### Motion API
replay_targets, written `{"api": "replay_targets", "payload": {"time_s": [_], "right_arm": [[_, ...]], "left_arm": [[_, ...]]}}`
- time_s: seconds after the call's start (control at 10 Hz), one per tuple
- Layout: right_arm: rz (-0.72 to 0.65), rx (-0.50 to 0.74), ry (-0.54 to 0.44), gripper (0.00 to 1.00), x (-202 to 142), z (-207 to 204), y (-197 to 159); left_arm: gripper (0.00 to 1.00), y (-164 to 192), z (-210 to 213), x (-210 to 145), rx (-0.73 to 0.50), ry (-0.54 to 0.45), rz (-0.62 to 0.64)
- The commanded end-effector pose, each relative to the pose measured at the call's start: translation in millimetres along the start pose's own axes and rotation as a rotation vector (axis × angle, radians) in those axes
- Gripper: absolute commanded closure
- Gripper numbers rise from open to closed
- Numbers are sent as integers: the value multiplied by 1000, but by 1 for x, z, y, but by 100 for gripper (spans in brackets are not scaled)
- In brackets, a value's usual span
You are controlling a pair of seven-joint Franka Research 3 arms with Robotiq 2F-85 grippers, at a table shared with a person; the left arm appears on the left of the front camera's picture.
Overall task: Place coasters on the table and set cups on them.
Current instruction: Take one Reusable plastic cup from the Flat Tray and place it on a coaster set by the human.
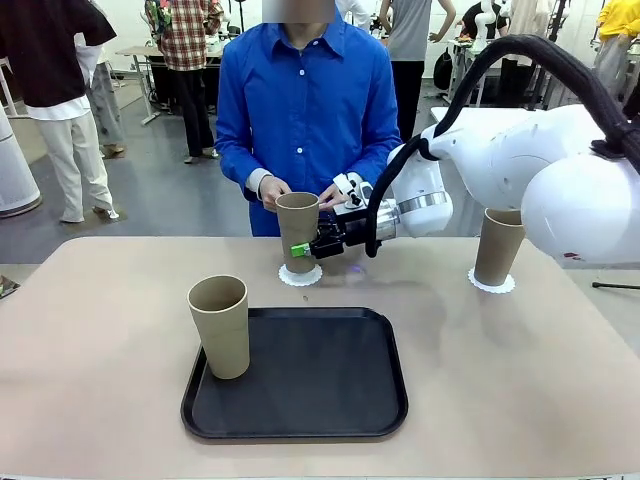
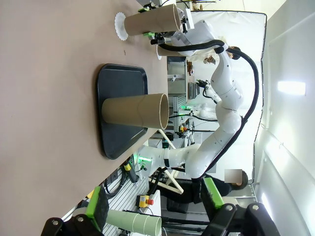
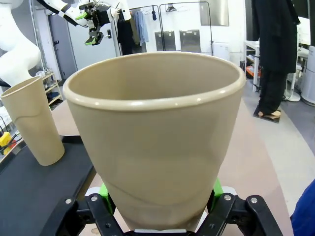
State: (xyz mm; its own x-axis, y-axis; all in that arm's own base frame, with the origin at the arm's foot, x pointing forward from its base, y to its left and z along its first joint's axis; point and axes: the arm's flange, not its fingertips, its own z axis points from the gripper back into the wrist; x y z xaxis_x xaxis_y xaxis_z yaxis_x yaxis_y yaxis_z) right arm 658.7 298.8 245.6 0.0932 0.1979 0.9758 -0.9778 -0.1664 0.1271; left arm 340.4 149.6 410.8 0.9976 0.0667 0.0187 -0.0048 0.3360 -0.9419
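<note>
Nearest on the smooth beige counter (image 1: 90,380) lies a black tray (image 1: 330,395) with rounded corners; a tall tapered khaki tray cup (image 1: 218,325) stands on its left part. Beyond it, the right gripper (image 1: 303,248) has its green-padded fingers (image 3: 216,191) pinching the middle cup (image 1: 297,222), which hovers just above a scalloped white coaster (image 1: 300,276); a third cup (image 1: 497,245) stands on a second coaster (image 1: 491,285) at the right. A person in a blue shirt (image 1: 300,100) stands behind the middle cup, hands close to its rim; the left gripper (image 2: 155,204) hangs with fingers spread, nothing between them.

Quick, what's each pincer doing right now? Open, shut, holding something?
Left pincer: open, holding nothing.
Right pincer: closed on the cup that hovers just above a coaster.
</note>
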Motion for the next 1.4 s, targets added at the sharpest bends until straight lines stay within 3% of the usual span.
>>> {"api": "replay_targets", "payload": {"time_s": [0.0, 1.3], "right_arm": [[-23, 6, 18, 18, 5, -3, -14], [21, 48, -12, 18, -13, -8, -3]], "left_arm": [[0, -1, 2, -1, -12, -2, -7], [0, -1, 2, -1, -12, -2, -7]]}}
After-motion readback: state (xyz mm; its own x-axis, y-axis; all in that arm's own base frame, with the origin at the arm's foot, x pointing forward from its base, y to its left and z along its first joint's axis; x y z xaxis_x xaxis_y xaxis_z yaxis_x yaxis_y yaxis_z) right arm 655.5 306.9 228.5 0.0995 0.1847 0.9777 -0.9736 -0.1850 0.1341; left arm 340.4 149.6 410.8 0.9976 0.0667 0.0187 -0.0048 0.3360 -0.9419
